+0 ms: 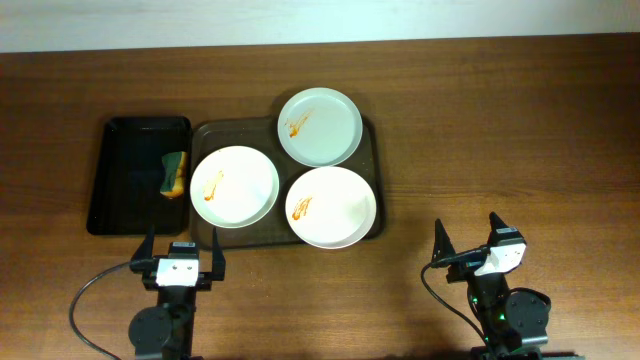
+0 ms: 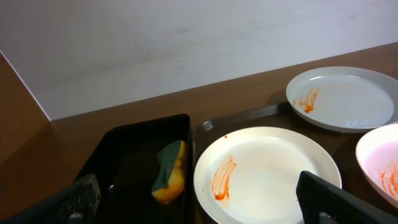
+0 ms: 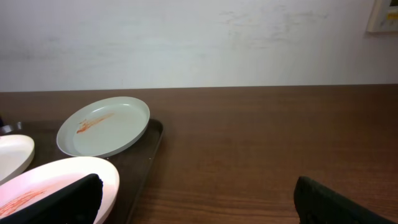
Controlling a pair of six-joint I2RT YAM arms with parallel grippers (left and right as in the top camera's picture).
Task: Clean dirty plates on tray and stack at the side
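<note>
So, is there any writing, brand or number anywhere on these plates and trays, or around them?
None can be read. The three plates, the brown tray, the black tray and the sponge carry no print. A framed sheet on the wall, at the right wrist view's edge, is cut off and too blurred to read.

We see a brown wooden counter [image 1: 500, 120] with grain lines and a soft shine. The three round white plates [image 1: 234, 187] [image 1: 319, 126] [image 1: 331, 206] look smooth and glossy, and we cannot tell if they are china or plastic. The large dark brown tray [image 1: 235, 132] looks smooth and matt. The small black plastic tray [image 1: 130, 160] is shiny. The yellow and green sponge [image 1: 175, 175] looks soft and rough.
</note>
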